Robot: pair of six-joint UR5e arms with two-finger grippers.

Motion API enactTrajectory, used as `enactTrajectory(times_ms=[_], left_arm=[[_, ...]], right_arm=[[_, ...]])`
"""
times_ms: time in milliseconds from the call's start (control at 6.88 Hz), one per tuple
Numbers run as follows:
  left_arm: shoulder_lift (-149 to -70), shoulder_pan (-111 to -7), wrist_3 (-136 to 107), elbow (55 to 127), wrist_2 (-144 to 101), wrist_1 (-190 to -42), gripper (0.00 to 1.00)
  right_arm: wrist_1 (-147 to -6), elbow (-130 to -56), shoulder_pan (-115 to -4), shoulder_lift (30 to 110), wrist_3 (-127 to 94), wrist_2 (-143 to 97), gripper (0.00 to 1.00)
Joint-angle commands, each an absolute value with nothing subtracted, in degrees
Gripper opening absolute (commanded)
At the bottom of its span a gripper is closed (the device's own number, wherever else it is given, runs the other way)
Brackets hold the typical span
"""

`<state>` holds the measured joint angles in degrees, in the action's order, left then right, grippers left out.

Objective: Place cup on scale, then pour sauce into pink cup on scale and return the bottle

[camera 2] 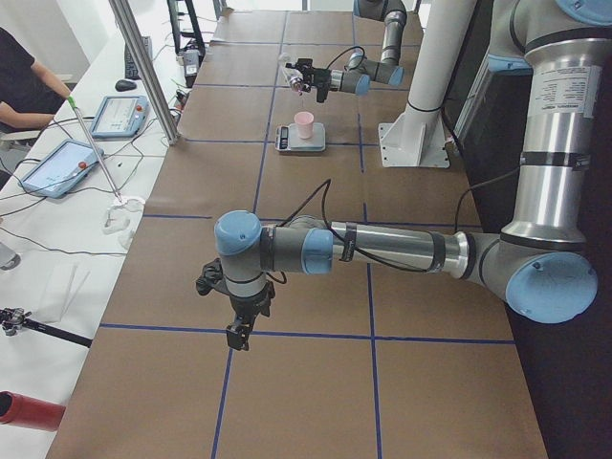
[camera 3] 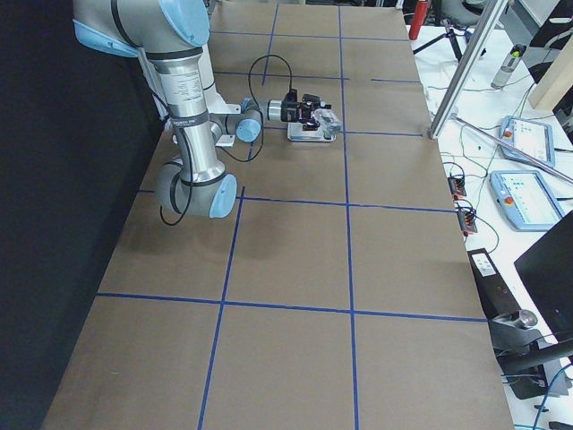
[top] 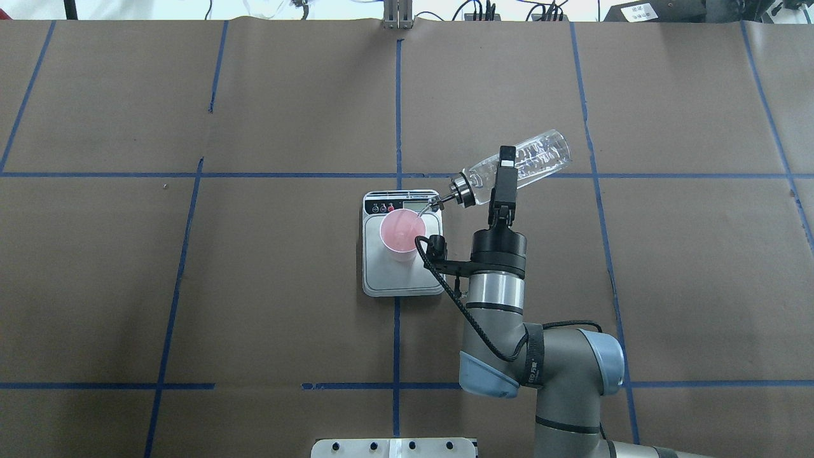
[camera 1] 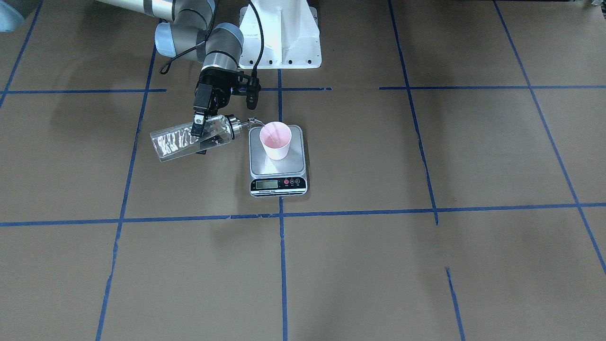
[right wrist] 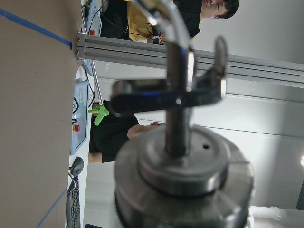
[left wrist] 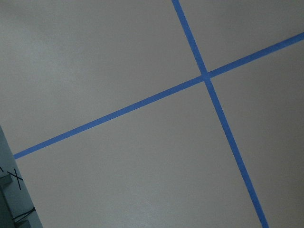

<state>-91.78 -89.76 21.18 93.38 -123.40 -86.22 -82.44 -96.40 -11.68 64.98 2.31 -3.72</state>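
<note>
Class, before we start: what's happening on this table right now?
The right gripper holds the bottle tipped nearly flat, its spout at the rim of the pink cup, which stands upright on the scale. Any stream is too fine to see. The left gripper hangs over the table, far from them.

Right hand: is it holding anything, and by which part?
The right hand holds the bottle, clamped across its clear body, nearer the spout end than the base. The left hand holds nothing.
</note>
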Motion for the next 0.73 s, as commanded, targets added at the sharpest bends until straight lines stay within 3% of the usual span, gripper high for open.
enactTrajectory(times_ms=[0, 582], left_arm=[[-92.46, -89.82, 21.18, 92.38, -123.40, -86.22, 1.00], [-92.55, -89.82, 21.18, 92.29, -123.40, -86.22, 1.00]], right_arm=[[-82.44, -96.24, -11.43, 64.95, 2.29, -2.47, 0.00], [-82.00, -96.24, -10.90, 64.86, 2.11, -1.76, 0.00]])
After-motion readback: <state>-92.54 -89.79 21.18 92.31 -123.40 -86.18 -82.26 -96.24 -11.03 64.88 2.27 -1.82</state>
